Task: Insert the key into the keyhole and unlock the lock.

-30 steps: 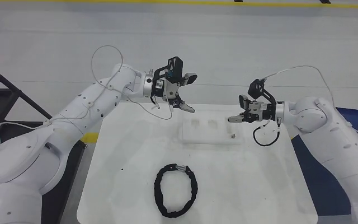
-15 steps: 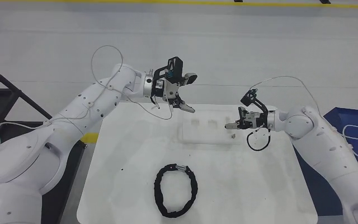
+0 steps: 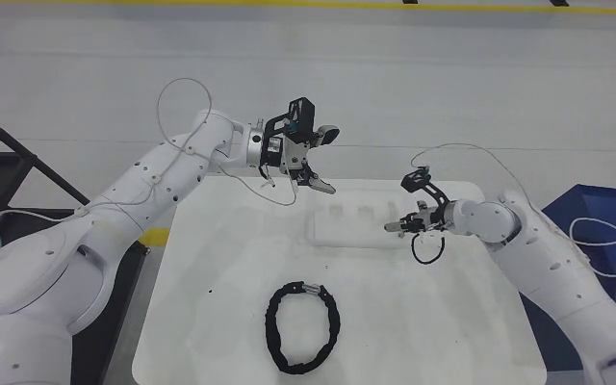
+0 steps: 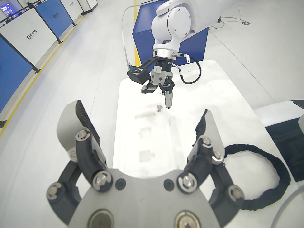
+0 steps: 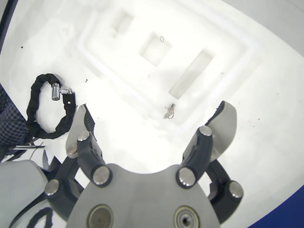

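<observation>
**Fault risks: key pickup from the foam tray**

Key (image 5: 169,113) lies flat on the white foam tray (image 3: 337,234), right of centre in the top view, just beside the end of the tray's long slot. Right gripper (image 5: 153,110) hangs just above it with the jaws spread wide and nothing between them. Left gripper (image 3: 325,161) is likewise released and empty, held over the far edge of the table (image 3: 212,289), in the upper middle of the top view. Chain lock (image 3: 302,327) rests at lower centre of the top view, well apart from the key, with its metal cylinder (image 5: 55,92) at the loop's upper end.

Likely faults:
- The key is thin and flat. Fingers closing too high would slip over it; closing too low would dig into the soft foam.
- An off-centre close would probably catch the ring alone, leaving the blade free to swing and unfit for insertion.
- A finger could nudge the key into the slot.
- The lock is unrestrained. Insertion pressure would likely shove it unless the left gripper holds the cylinder.
</observation>
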Robot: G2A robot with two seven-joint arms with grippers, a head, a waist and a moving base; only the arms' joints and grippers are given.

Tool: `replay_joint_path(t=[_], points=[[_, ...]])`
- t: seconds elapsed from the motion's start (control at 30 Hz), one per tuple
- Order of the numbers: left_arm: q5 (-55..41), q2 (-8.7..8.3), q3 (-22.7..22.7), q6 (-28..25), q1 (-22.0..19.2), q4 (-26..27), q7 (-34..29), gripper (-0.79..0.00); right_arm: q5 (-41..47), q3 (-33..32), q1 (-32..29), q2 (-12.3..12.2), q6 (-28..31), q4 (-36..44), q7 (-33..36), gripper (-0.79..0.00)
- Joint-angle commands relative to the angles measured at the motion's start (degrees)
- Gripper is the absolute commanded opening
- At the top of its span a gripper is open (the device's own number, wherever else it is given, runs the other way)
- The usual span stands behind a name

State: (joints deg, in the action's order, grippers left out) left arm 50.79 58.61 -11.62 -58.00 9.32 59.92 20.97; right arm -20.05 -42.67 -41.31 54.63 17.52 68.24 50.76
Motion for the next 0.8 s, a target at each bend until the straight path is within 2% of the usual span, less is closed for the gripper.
replay_joint_path(t=[0.0,0.2,0.43,0.77], points=[[0.00,0.00,0.00,0.00,0.00,0.00,0.00,0.000,1.00,-0.21,-0.44,0.17,-3.63,0.25,0.31,0.000],[0.00,0.00,0.00,0.00,0.00,0.00,0.00,0.000,0.65,0.13,-1.53,0.83,-10.82,0.57,0.36,0.000],[0.00,0.00,0.00,0.00,0.00,0.00,0.00,0.000,-1.19,1.92,-1.29,2.17,-16.22,0.44,1.37,0.000],[0.00,0.00,0.00,0.00,0.00,0.00,0.00,0.000,-0.60,3.42,0.02,4.08,-17.91,-2.06,3.83,0.000]])
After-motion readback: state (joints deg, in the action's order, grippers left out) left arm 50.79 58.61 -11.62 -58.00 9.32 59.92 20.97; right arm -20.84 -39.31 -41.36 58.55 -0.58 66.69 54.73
